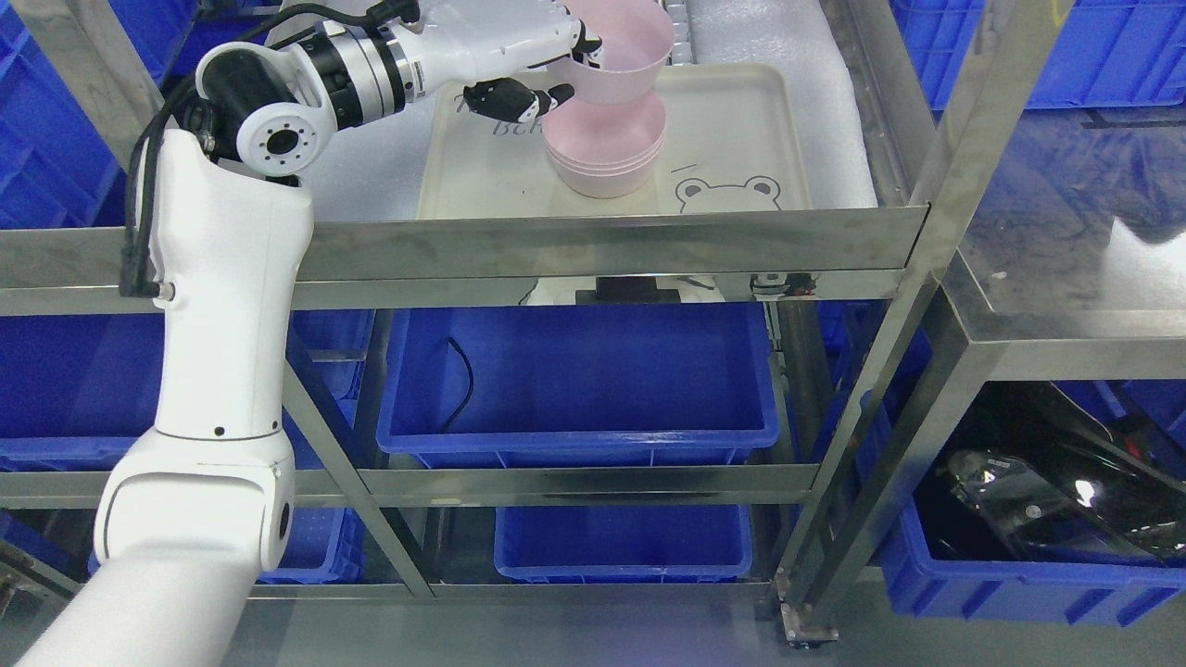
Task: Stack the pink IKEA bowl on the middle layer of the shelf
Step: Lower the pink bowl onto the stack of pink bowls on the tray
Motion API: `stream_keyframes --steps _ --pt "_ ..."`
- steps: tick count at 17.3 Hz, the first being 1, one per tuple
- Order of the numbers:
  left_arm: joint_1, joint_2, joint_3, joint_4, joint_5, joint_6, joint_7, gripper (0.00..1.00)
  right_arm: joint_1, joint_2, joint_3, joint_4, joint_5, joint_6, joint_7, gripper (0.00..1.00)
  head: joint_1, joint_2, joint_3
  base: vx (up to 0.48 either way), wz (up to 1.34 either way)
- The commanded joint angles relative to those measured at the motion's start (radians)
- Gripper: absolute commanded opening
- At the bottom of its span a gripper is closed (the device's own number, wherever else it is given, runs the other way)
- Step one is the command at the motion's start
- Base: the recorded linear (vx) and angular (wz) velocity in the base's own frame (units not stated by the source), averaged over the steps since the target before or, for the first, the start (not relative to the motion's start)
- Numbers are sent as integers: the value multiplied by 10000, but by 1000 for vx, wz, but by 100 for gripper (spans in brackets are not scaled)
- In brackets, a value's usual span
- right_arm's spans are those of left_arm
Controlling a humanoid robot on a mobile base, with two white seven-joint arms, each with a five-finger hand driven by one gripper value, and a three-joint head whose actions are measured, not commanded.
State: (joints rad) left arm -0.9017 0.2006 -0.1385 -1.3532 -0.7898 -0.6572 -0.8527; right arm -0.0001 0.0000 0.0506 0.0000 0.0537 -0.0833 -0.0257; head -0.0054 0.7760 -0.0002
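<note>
My left hand reaches in from the left over the steel shelf and is shut on the rim of a pink bowl. It holds the bowl upright, just above a stack of upright pink bowls. The stack stands on a cream tray with a bear drawing, which lies on the shelf layer. The held bowl's base meets or nearly meets the top of the stack. The right arm is out of view.
The shelf's steel front rail runs below the tray. A slanted steel post stands at the right. Blue bins fill the lower layers and both sides. A steel table is at the right.
</note>
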Motion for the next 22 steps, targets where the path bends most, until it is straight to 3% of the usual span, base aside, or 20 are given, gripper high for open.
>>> stream_keyframes --steps 1,18,19,20,21,22 --pt "28 -348 -885 431 -33 22 -48 4 232 -175 0 -175 0 4 -4 100 0 0 0 30 1" --pt "28 3 -563 339 -18 38 -861 10 232 -175 0 -175 0 4 -4 100 0 -2 0 3 6" --pt "28 49 -533 339 -18 38 -846 12 232 -175 0 -175 0 4 -4 100 0 -2 0 0 0" --pt "28 49 -472 339 -18 38 -846 23 232 -175 0 -175 0 4 -4 100 0 -2 0 0 0" --pt "28 49 -395 339 -3 38 -846 40 232 -175 0 -175 0 4 -4 100 0 -2 0 0 0" --pt "28 49 -334 339 28 38 -861 42 232 -175 0 -175 0 4 -4 100 0 -2 0 0 0"
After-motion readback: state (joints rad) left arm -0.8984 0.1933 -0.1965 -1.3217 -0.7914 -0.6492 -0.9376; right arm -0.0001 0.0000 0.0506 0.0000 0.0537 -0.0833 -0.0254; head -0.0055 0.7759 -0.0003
